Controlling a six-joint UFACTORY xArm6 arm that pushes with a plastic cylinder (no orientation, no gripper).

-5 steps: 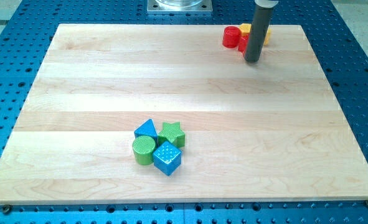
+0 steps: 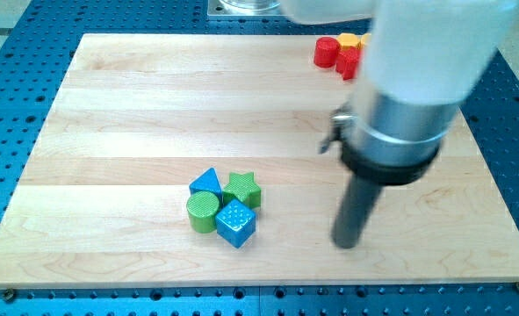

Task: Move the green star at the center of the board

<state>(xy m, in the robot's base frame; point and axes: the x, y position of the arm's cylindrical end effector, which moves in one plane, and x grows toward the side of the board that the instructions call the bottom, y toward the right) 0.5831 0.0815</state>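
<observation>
The green star (image 2: 242,189) lies on the wooden board (image 2: 136,105), below and left of its middle. It sits in a tight cluster, touching a blue triangular block (image 2: 206,183) on its left, a green cylinder (image 2: 203,211) at lower left and a blue cube (image 2: 235,222) just below it. My tip (image 2: 346,244) rests on the board to the right of the cluster, about a hundred pixels from the blue cube and apart from all blocks. The arm's large body hides much of the board's upper right.
A red cylinder (image 2: 327,52), another red block (image 2: 348,62) and a yellow block (image 2: 350,40) sit together at the view's top right, partly hidden by the arm. A blue perforated table (image 2: 13,140) surrounds the board.
My tip has moved from beside the red and yellow blocks at the top right down to the lower right, near the green star's cluster. No block has moved.
</observation>
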